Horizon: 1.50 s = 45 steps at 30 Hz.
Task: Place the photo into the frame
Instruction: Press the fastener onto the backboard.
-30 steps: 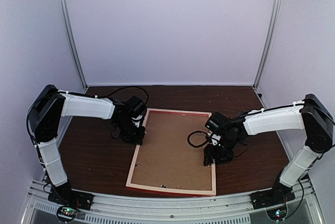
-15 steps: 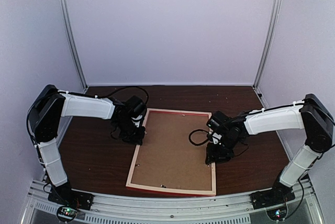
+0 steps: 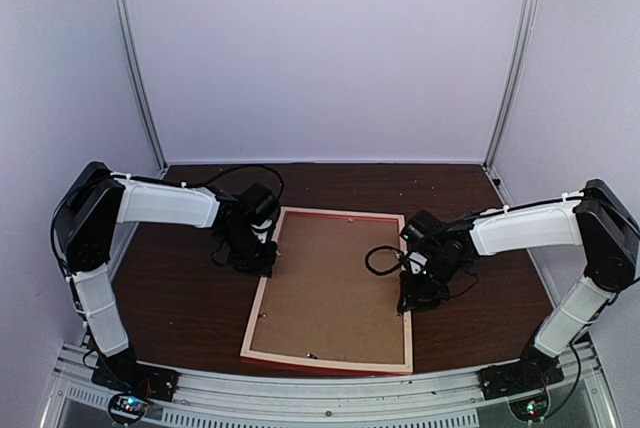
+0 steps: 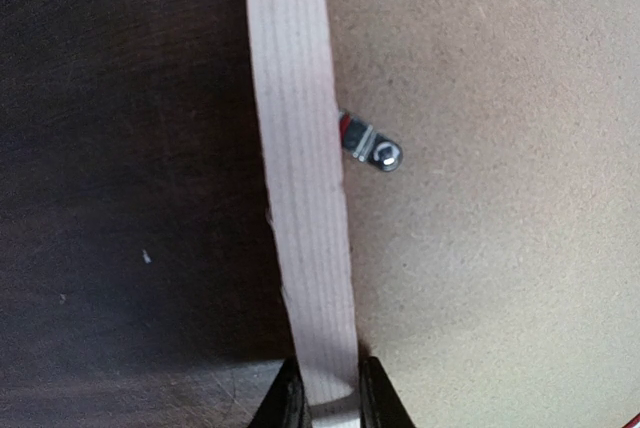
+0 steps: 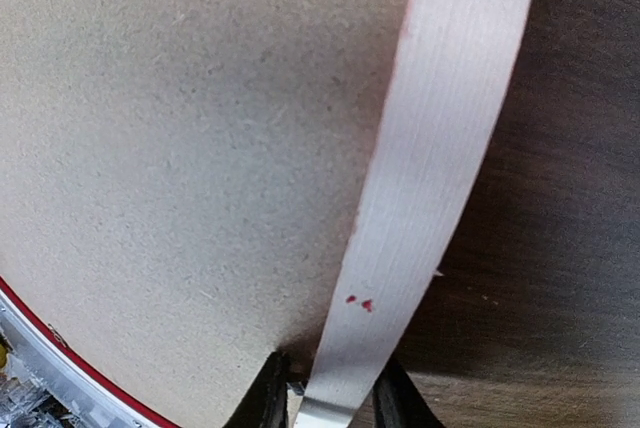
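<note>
The frame [image 3: 326, 359] lies face down on the table, pale wood back up, red showing along its outer edges. A brown backing board [image 3: 335, 283] fills it, and the photo is hidden. My left gripper [image 3: 264, 265] is shut on the frame's left rail [image 4: 300, 148], one finger pressed on each side [image 4: 330, 403]. My right gripper [image 3: 409, 299] straddles the right rail [image 5: 440, 148]. Its jaws [image 5: 330, 398] are narrow, with a small gap still showing on the board side.
A small metal turn tab [image 4: 372, 151] sits on the board beside the left rail. Dark wood table [image 3: 190, 298] lies on both sides of the frame. White walls and metal posts enclose the back and sides.
The right gripper's jaws have narrowed around the frame's right rail, and that wrist has shifted slightly right. The left arm and the frame have not moved.
</note>
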Each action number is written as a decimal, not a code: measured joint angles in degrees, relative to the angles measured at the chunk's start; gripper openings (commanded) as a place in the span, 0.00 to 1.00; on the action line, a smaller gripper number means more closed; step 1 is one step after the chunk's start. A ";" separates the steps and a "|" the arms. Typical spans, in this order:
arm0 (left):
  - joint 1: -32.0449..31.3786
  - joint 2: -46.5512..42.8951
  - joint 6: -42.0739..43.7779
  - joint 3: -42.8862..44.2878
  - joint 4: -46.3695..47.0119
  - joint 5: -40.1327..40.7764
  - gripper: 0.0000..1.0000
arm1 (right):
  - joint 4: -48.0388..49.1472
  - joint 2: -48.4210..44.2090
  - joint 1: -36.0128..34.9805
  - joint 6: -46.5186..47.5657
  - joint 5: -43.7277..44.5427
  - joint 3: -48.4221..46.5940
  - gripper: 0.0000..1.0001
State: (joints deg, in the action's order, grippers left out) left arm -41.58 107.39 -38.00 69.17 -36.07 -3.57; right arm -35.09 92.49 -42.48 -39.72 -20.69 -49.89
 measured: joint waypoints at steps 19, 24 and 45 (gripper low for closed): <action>0.00 0.00 0.00 0.00 -0.02 0.00 0.17 | 0.42 0.00 2.84 4.13 -4.81 0.74 0.18; -0.04 0.00 0.00 0.00 -0.02 0.02 0.17 | 0.24 0.22 3.19 4.90 -5.35 0.59 0.18; -0.63 -0.22 0.59 0.52 -2.23 -0.92 0.55 | -5.49 4.39 5.27 12.55 -6.29 -4.57 0.15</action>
State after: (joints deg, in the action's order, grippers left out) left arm -42.22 107.18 -37.41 69.69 -38.30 -4.49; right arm -40.58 96.88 -37.21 -27.18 -26.98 -54.46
